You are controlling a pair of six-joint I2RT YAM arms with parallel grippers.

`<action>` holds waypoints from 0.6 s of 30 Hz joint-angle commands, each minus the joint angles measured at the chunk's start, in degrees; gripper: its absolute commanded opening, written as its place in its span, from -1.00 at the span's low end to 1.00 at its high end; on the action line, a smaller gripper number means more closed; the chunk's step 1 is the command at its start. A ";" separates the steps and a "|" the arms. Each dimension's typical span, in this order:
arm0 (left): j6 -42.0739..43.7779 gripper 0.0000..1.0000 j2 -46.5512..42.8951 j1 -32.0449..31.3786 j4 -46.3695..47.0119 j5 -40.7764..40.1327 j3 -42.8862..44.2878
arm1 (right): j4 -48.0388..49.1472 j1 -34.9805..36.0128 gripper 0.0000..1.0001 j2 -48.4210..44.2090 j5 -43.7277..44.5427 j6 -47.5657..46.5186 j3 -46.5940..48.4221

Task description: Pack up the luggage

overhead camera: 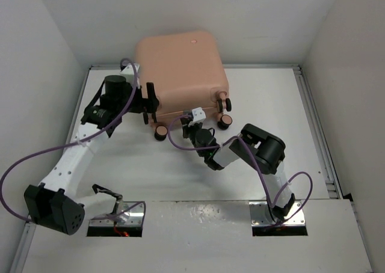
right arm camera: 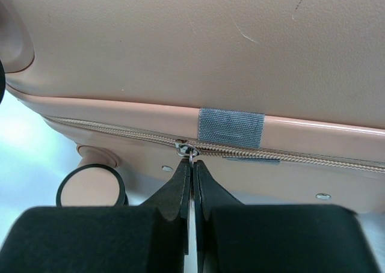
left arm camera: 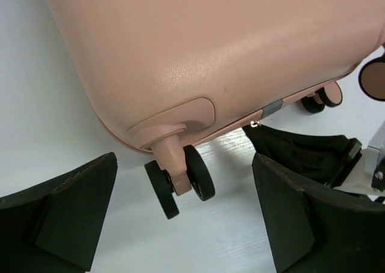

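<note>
- Right gripper is pinched tight on the small metal zipper pull.
- Left gripper gapes wide beside a corner wheel, holding nothing.
- The luggage lies flat at the table's far side. Its rigid, smooth, rounded shell is probably slippery, so the pull looks the surest hold.

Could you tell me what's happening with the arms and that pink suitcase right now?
The salmon-pink luggage lies closed on the table. The right gripper has its fingers shut on the zipper pull at the seam along the near edge, apparently to work the zipper. The left gripper is open, with its fingers on either side of a corner wheel, gripping nothing.
</note>
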 commanded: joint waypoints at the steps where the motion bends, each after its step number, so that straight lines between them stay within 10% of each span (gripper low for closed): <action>1: -5.22 1.00 5.10 -0.86 -5.08 -3.15 2.65 | 11.00 -0.18 -1.00 -2.94 1.66 -0.68 -1.35; 14: -7.86 1.00 13.92 -0.77 -9.31 -4.82 6.35 | 11.17 -1.32 -1.00 -4.00 1.49 -0.68 -2.94; 18: -8.39 0.69 16.19 -0.15 -8.08 -4.20 6.35 | 11.35 -1.76 -1.00 -3.82 1.48 -0.77 -2.76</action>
